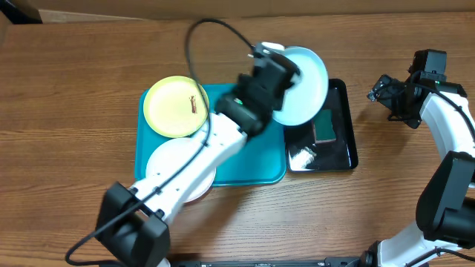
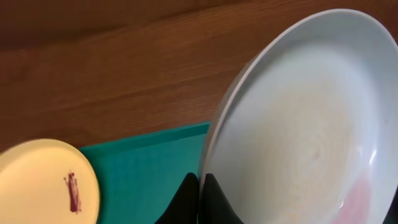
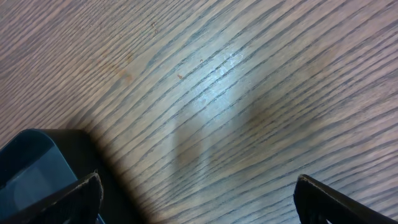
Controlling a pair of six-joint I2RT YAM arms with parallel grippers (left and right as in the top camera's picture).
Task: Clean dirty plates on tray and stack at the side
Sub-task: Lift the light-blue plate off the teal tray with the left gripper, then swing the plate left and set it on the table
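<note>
My left gripper (image 1: 278, 74) is shut on the rim of the pale blue plate (image 1: 306, 87) and holds it tilted above the gap between the turquoise tray (image 1: 252, 167) and the black tray. In the left wrist view the jaws (image 2: 200, 180) pinch the plate's edge (image 2: 298, 124), which shows a faint pink smudge. The yellow-green plate (image 1: 177, 106) with a reddish-brown smudge lies on the tray's far left corner and also shows in the left wrist view (image 2: 43, 183). The white plate (image 1: 172, 167) lies at the tray's near left, partly under my left arm. My right gripper (image 1: 387, 95) is open over bare table.
A glossy black tray (image 1: 340, 152) stands right of the turquoise tray, holding a dark green sponge (image 1: 324, 127) and a white crumpled bit (image 1: 303, 154). A corner of the black tray shows in the right wrist view (image 3: 31, 165). Wooden table all round.
</note>
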